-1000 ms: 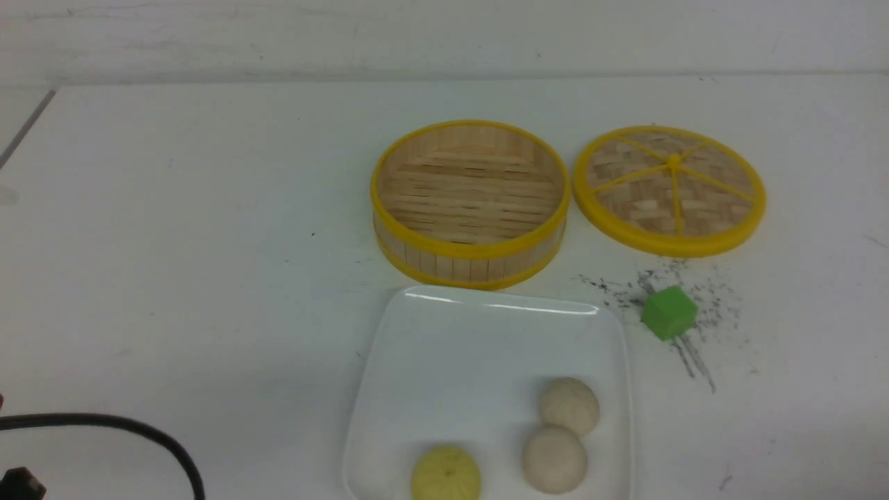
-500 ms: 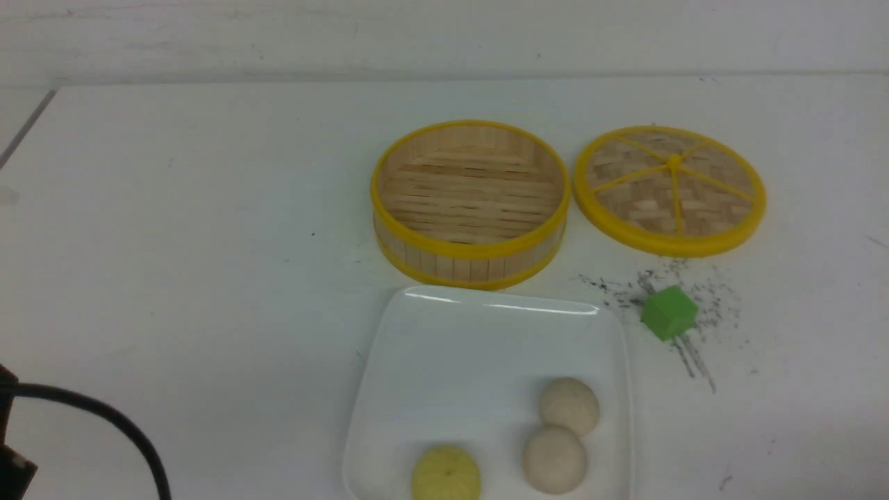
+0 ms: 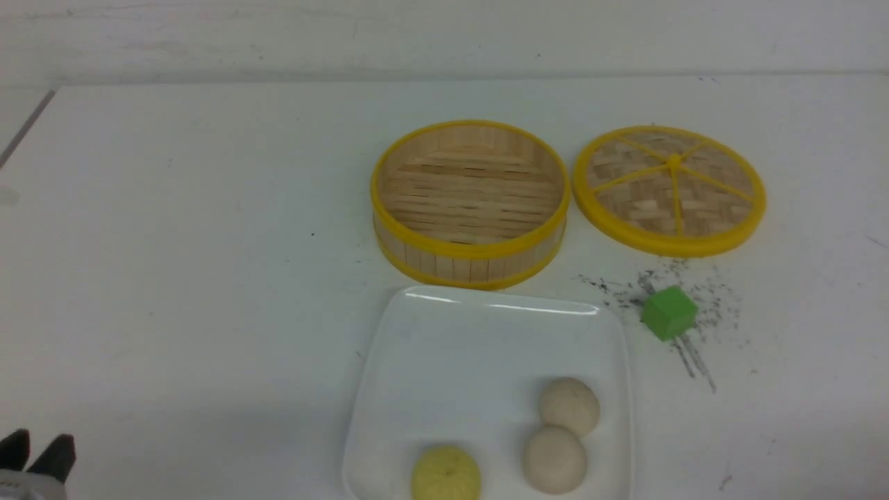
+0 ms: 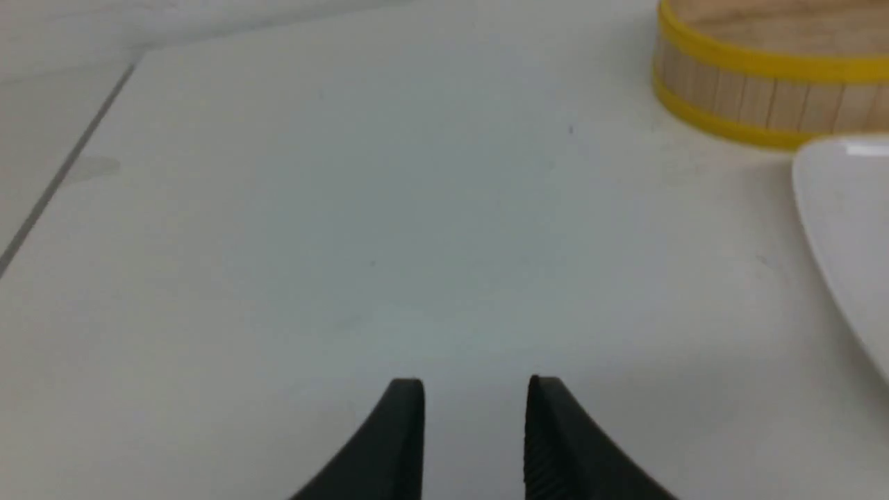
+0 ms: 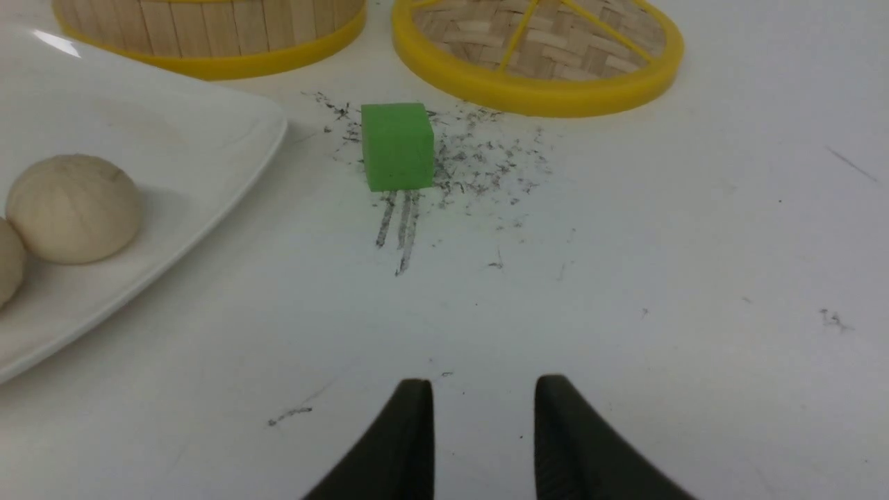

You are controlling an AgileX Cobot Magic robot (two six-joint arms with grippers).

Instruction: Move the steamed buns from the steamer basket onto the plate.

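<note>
left end effector (image 4: 476, 403): jaws parted, empty, over bare tabletop (image 4: 347, 229)
right end effector (image 5: 484, 403): jaws parted, empty
steamed buns (image 3: 554, 458): on plate (image 3: 479, 347), beside right end effector
steamer basket (image 3: 470, 201): empty, beyond plate

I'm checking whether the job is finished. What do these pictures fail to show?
- Yellow bun: front view's bottom edge cuts off its underside.
- Plate: near edge out of frame in the front view.
- Steamer basket: near inner wall hidden by its own rim.
- Right gripper: absent from the front view.
</note>
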